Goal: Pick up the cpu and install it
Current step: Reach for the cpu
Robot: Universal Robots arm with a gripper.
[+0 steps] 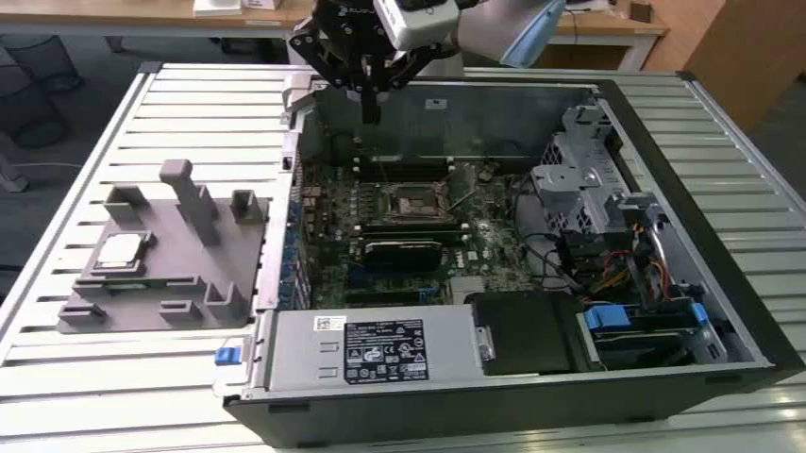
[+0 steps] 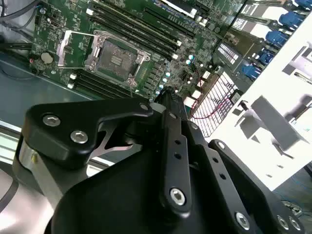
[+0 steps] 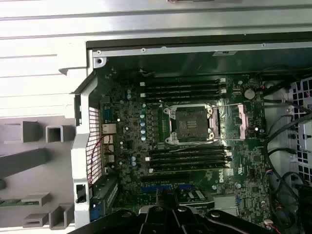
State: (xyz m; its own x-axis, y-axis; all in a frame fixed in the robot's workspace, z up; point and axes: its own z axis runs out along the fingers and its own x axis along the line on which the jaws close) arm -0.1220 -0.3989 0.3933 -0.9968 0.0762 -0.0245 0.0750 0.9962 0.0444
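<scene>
Silvery-white and square, the flat cpu [image 1: 120, 250] lies ungrasped on the grey moulded fixture [image 1: 189, 274] on the slatted metal counter [image 1: 113, 396]. The motherboard's black socket [image 3: 192, 124] sits open and empty. Over the open computer case [image 1: 416, 415] hangs the black claw [image 1: 370, 111], pinched together on nothing.

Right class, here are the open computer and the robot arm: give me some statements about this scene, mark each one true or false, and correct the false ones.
1. The cpu lies on the grey fixture beside the computer case. True.
2. The pincer is holding the cpu. False: the pincer is shut on nothing and hangs above the far side of the case, while the cpu sits on the fixture.
3. The socket on the motherboard is empty, with its metal frame swung open. True.
4. The case is closed up with its side panel on. False: the case is open, and the motherboard is exposed.
</scene>
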